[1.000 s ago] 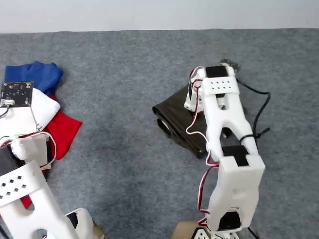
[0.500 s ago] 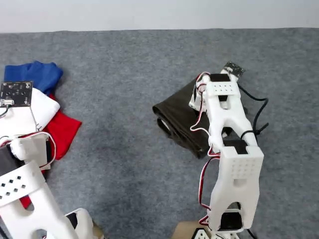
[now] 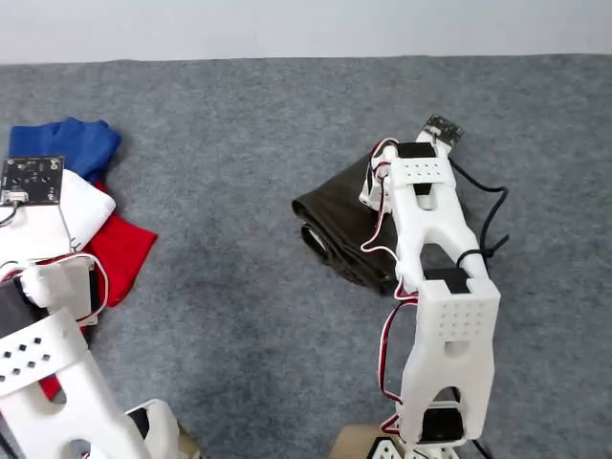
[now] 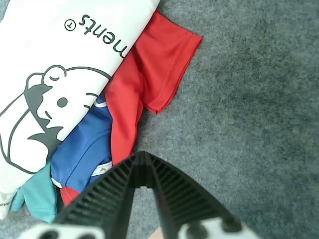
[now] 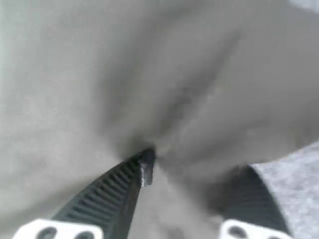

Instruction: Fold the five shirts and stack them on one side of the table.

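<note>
A dark shirt (image 3: 337, 228) lies folded in a bundle at the middle right of the grey mat. My right gripper (image 3: 376, 191) is down on its far right part, and in the right wrist view the gripper (image 5: 199, 172) is open, with the dark shirt (image 5: 149, 74) bulging between the spread fingers. At the left edge lies a pile: a blue shirt (image 3: 72, 143), a white printed shirt (image 3: 84, 206) and a red shirt (image 3: 124, 253). My left gripper (image 4: 144, 158) hangs shut and holding nothing over the pile's edge, above the red shirt (image 4: 154, 74), the blue shirt (image 4: 82, 154) and a teal one (image 4: 37, 199).
The grey mat (image 3: 220, 316) is bare between the pile and the dark shirt. A pale wall strip (image 3: 306, 29) borders the far edge. The left arm (image 3: 53, 363) covers part of the pile at the near left.
My right arm has come down onto the dark shirt. The left arm and the pile have kept still.
</note>
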Robot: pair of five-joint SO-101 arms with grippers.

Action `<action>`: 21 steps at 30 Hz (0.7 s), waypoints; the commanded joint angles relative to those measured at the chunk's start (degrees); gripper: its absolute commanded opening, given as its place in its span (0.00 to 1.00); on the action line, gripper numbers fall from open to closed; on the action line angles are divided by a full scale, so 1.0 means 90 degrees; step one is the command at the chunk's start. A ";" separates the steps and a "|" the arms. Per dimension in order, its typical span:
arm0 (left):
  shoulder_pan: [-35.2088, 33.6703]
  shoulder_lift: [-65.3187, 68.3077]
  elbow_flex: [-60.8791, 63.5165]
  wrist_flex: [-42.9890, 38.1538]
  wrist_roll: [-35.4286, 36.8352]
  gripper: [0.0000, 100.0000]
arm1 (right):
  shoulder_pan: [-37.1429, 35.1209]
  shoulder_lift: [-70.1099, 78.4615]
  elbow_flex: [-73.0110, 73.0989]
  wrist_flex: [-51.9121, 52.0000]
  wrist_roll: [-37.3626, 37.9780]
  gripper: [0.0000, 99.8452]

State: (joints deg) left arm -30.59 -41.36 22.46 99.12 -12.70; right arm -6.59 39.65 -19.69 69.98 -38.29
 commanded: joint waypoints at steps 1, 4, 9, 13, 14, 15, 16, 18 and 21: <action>0.0049 -0.0068 -0.0181 -0.0088 -0.0049 0.00 | -0.0093 0.0083 -0.0322 -0.0132 0.0440 0.02; 0.0049 -0.0068 -0.0181 -0.0088 -0.0049 0.00 | -0.0054 0.0054 -0.0557 0.0083 0.0694 0.01; 0.0049 -0.0068 -0.0181 -0.0088 -0.0049 0.00 | 0.0181 0.0054 -0.1739 0.1314 0.1094 0.01; 0.0049 -0.0068 -0.0181 -0.0088 -0.0049 0.00 | 0.0474 0.0054 -0.3028 0.2545 0.2012 0.01; 0.0049 -0.0068 -0.0181 -0.0088 -0.0049 0.00 | 0.0562 0.0063 -0.3331 0.2847 0.2276 0.01; 0.0049 -0.0068 -0.0181 -0.0088 -0.0049 0.00 | 0.0650 0.0063 -0.3614 0.3131 0.2569 0.01; 0.0049 -0.0068 -0.0181 -0.0088 -0.0049 0.00 | 0.0757 0.0063 -0.3878 0.3385 0.2921 0.01; 0.0049 -0.0068 -0.0181 -0.0088 -0.0049 0.00 | 0.1011 0.0063 -0.4239 0.3668 0.3643 0.01; 0.0049 -0.0068 -0.0181 -0.0088 -0.0049 0.00 | 0.1578 -0.0054 -0.4298 0.3658 0.4493 0.01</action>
State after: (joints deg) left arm -30.59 -41.36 22.46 99.12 -12.70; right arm 2.90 40.70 -54.42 100.40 -5.14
